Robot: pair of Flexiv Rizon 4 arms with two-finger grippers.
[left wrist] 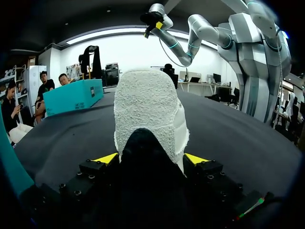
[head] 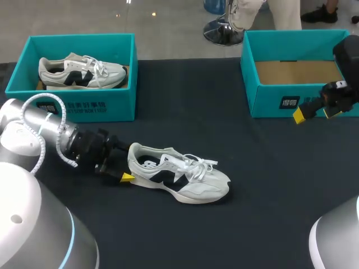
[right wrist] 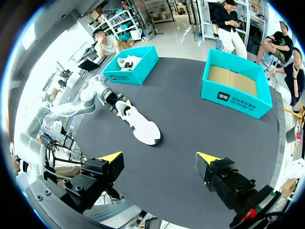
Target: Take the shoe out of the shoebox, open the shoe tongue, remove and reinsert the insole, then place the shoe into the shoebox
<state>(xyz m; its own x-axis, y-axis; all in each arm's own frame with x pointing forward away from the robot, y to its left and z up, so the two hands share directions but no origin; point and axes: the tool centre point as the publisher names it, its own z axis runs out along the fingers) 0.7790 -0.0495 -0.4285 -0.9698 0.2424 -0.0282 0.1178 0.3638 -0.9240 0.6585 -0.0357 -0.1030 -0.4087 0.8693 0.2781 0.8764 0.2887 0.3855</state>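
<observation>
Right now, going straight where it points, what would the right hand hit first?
Probably the bare black tabletop, close beside the white-and-black mesh sneaker; depth is unclear, so it might touch the sneaker itself.

white shoe [head: 179, 178] stands upright, outside the empty teal shoebox [head: 269, 102].

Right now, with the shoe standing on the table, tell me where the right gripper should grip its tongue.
Probably the tongue, at its free top edge behind the laces, coming down from above: the shoe stands upright, opening facing up, and the left gripper holds the heel, blocking that end. The right gripper is open.
</observation>
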